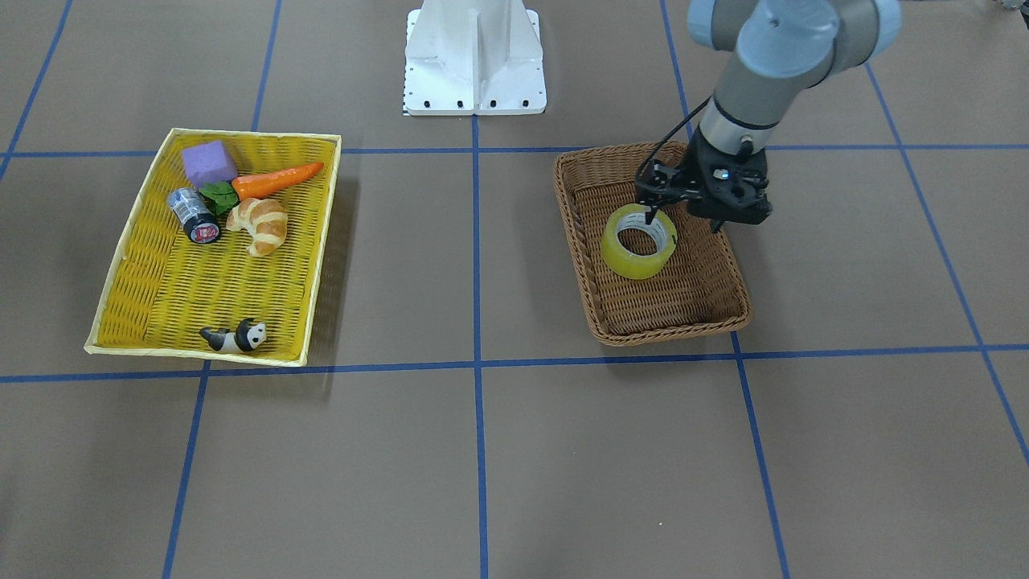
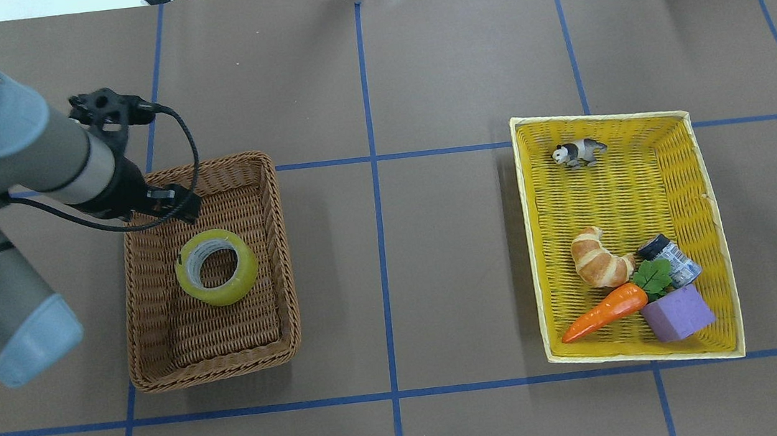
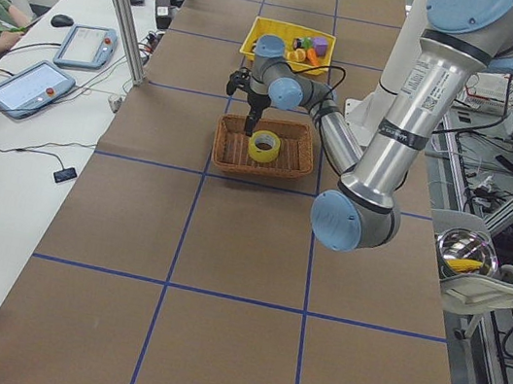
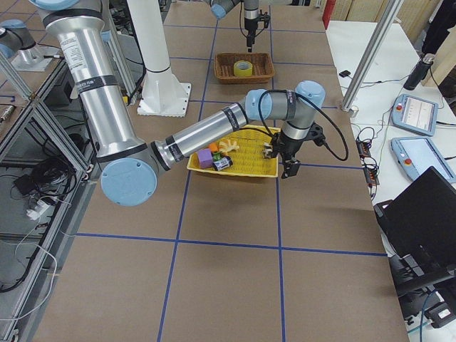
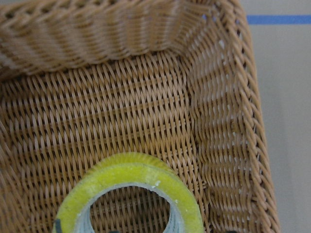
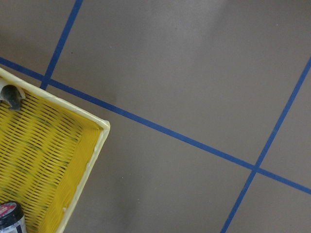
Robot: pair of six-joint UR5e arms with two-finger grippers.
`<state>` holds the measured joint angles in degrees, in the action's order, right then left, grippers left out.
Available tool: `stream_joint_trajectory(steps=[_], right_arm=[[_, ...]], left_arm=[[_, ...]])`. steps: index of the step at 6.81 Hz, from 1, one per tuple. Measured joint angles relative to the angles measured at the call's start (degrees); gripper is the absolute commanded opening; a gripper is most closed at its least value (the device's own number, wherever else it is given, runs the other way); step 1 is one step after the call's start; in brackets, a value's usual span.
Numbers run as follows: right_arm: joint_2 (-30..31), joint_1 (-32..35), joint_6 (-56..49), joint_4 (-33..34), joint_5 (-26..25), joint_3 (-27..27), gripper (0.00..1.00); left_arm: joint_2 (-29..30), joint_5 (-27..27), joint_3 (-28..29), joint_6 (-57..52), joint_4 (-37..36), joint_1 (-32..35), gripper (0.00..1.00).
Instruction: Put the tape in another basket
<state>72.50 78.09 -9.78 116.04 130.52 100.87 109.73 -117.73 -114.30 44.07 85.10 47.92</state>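
The tape [image 1: 635,261], a yellow roll with a white core, lies inside the brown wicker basket [image 1: 667,334]. My left gripper [image 1: 649,215] points down over the basket and is open. The overhead view shows the tape [image 2: 219,293] in the middle of the basket [image 2: 217,369]. The left wrist view shows the tape's rim [image 5: 131,170] close up, on the basket floor [image 5: 121,111]. My right gripper [image 4: 289,168] hangs just past a corner of the yellow tray; I cannot tell whether it is open.
The shallow yellow tray [image 1: 108,289] holds a carrot [image 1: 277,178], a croissant [image 1: 259,223], a purple cube [image 1: 207,161], a small dark can [image 1: 193,215] and a panda figure [image 1: 235,336]. The white robot base [image 1: 474,56] stands between the two containers.
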Motion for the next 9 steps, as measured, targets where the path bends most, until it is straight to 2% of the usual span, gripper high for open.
stream_joint_trajectory(steps=[1, 2, 4, 5, 7, 9], right_arm=[[0.95, 1.05, -0.18, -2.79, -0.05, -1.80, 1.00], [2.67, 2.62, -0.47, -8.27, 0.01, -5.07, 1.00], [8.00, 5.65, -0.72, -17.59, 0.37, -9.62, 1.00], [9.94, 6.90, -0.70, -19.39, 0.51, -10.21, 1.00], [12.24, 9.41, -0.74, -20.01, 0.73, -9.86, 1.00], [13.25, 10.15, -0.74, -19.89, 0.78, -9.03, 1.00]], left_arm=[[-1.97, -2.44, -0.94, -9.29, -4.31, 7.25, 0.98], [-4.64, -4.42, 0.52, -20.51, -6.12, 15.53, 0.98], [-7.22, -11.89, 9.27, -40.73, -6.49, 30.54, 0.98], [-8.33, -14.83, 14.08, -48.36, -6.33, 35.50, 0.98], [-11.15, -16.28, 22.46, -53.51, -4.30, 40.44, 0.98], [-15.21, -16.23, 27.19, -53.60, 3.50, 42.68, 0.98]])
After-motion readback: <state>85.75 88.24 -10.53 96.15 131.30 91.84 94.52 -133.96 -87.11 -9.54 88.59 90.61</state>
